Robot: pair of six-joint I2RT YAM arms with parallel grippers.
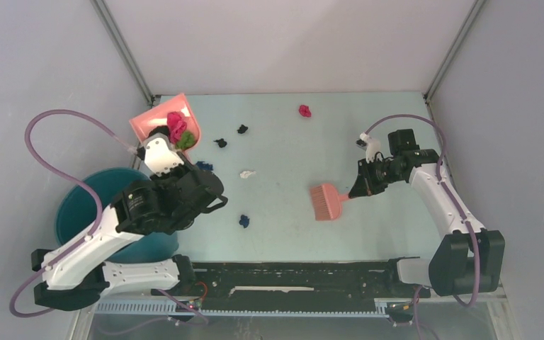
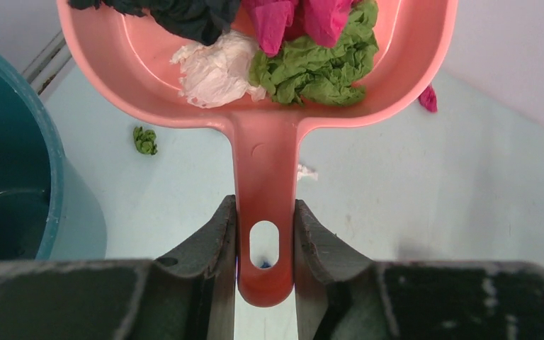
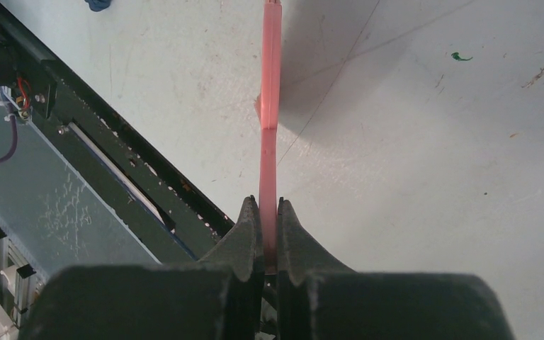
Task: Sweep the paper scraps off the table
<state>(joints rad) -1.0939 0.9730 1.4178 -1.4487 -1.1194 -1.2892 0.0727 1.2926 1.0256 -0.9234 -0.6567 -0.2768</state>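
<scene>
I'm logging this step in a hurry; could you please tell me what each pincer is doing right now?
Left pincer: shut on the dustpan handle.
Right pincer: shut on the brush handle.

1. The left arm [image 1: 92,244] rises from its base at the near left and stretches forward, with its elbow bent and its white wrist at the far end.
2. The left gripper [image 2: 265,237] points away from the base. Its dark fingers [image 2: 212,237] are part-way closed, pressing on both sides of the dustpan [image 2: 265,170] handle.
3. The right arm [image 1: 443,202] runs forward from its base at the near right, bends at the elbow, then turns inward towards the middle.
4. The right gripper [image 3: 269,227] angles down and inward. Its fingers [image 3: 294,237] are pinched tight on the thin handle of the brush [image 1: 324,201].
</scene>
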